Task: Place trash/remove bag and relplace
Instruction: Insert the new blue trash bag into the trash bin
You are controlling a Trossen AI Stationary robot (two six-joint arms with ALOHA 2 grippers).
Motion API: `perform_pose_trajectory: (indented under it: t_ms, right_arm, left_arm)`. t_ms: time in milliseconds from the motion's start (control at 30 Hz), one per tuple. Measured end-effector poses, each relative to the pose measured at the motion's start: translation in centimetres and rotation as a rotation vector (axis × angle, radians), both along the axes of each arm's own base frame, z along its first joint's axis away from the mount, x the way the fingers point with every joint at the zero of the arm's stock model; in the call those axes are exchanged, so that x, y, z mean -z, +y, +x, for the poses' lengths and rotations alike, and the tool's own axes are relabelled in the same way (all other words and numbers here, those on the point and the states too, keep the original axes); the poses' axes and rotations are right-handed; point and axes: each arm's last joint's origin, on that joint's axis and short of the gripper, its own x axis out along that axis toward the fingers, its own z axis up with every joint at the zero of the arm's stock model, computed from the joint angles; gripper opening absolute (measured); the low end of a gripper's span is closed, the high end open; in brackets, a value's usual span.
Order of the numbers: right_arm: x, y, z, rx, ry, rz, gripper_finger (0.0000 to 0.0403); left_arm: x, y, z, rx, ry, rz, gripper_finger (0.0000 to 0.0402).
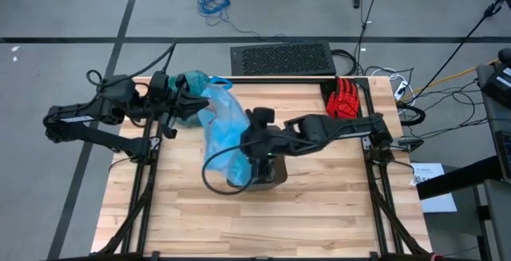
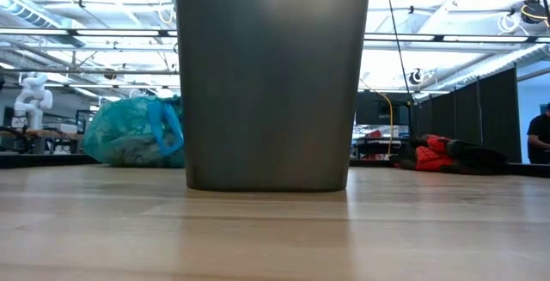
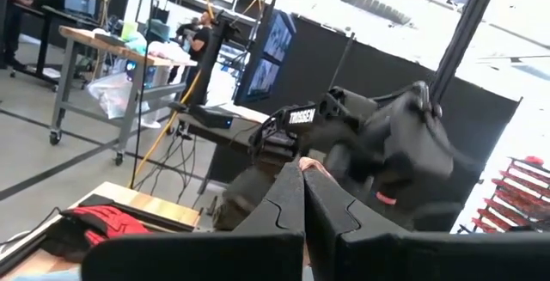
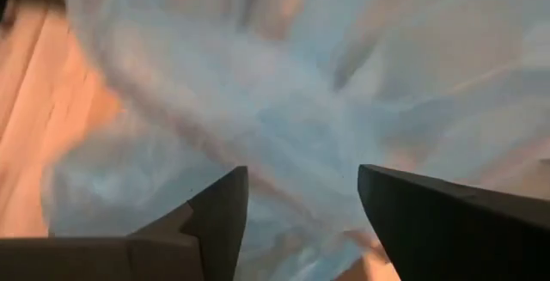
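Teal-green bag (image 1: 190, 85) lies bunched (no clear long axis) by shut left pincer (image 3: 302, 197); right pincer (image 4: 301, 204) open.

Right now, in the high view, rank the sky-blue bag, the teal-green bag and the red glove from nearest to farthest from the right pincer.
1. The sky-blue bag: directly at the right pincer, draped beside and under it at the table's middle.
2. The teal-green bag: toward the far left corner, by the left arm.
3. The red glove: at the far right corner, more distant than the teal-green bag.
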Motion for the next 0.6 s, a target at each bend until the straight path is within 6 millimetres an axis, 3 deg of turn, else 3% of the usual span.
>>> perform_pose_trajectory:
  t_ms: [200, 367, 433, 600]
  right_arm:
    - [2.9, 0.0, 1.7, -0.083, 0.140, -0.058, 0.0158]
    - [3.4, -0.5, 1.7, -0.029, 0.183, -0.136, 0.0038]
    - [3.2, -0.8, 1.0, -0.017, 0.215, -0.137, 0.0012]
    - [1.0, -1.1, -2.4, 0.057, 0.246, -0.108, 0.0002]
  left_arm:
    - [-0.1, 0.0, 0.0, -0.013, -0.011, -0.002, 0.0000]
    - [-0.3, 0.1, -0.1, -0.018, -0.032, -0.004, 0.0000]
    - [-0.5, 0.1, -0.1, -0.018, -0.057, -0.004, 0.0000]
    - [-1.2, 0.1, -0.3, -0.034, -0.122, -0.008, 0.0000]
